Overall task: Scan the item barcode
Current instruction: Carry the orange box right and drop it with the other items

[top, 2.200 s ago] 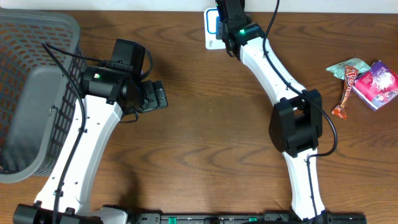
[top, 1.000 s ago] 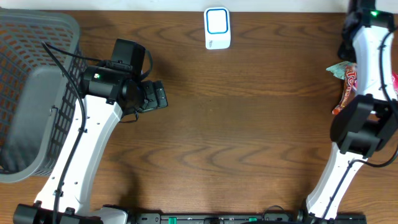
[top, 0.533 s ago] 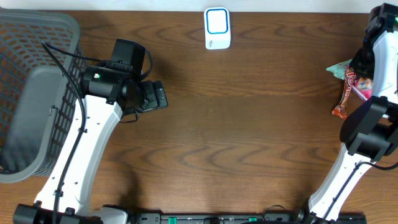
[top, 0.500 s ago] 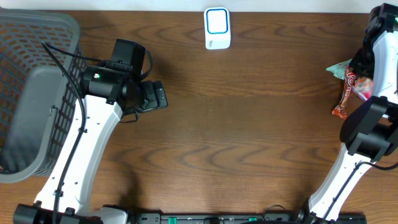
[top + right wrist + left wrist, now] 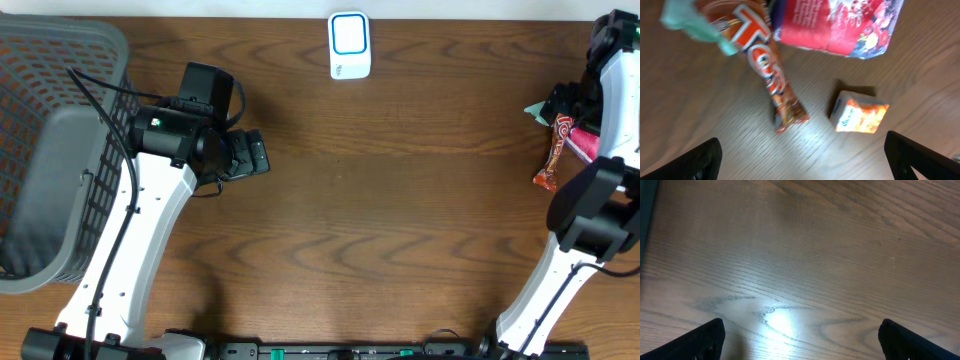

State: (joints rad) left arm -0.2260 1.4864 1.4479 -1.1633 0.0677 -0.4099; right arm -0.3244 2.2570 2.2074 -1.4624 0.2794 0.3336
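Note:
The white scanner with a blue face [image 5: 349,45] lies at the table's far edge. My right gripper [image 5: 802,167] hangs open above a pile of items at the right edge, holding nothing. Below it are an orange snack bar [image 5: 765,65], a red and purple packet [image 5: 835,25], a teal packet [image 5: 695,27] and a small orange and white box [image 5: 860,116]. From overhead only the snack bar [image 5: 553,160], teal packet [image 5: 548,108] and part of the red and purple packet show beside the right arm [image 5: 608,60]. My left gripper [image 5: 258,155] is open over bare wood [image 5: 800,255].
A grey mesh basket [image 5: 60,60] stands at the left edge, close behind the left arm [image 5: 160,200]. The pile of items lies near the table's right edge.
The right arm swung from the scanner to the right edge and is now over the items. Its jaws now stand open. The left arm has not moved.

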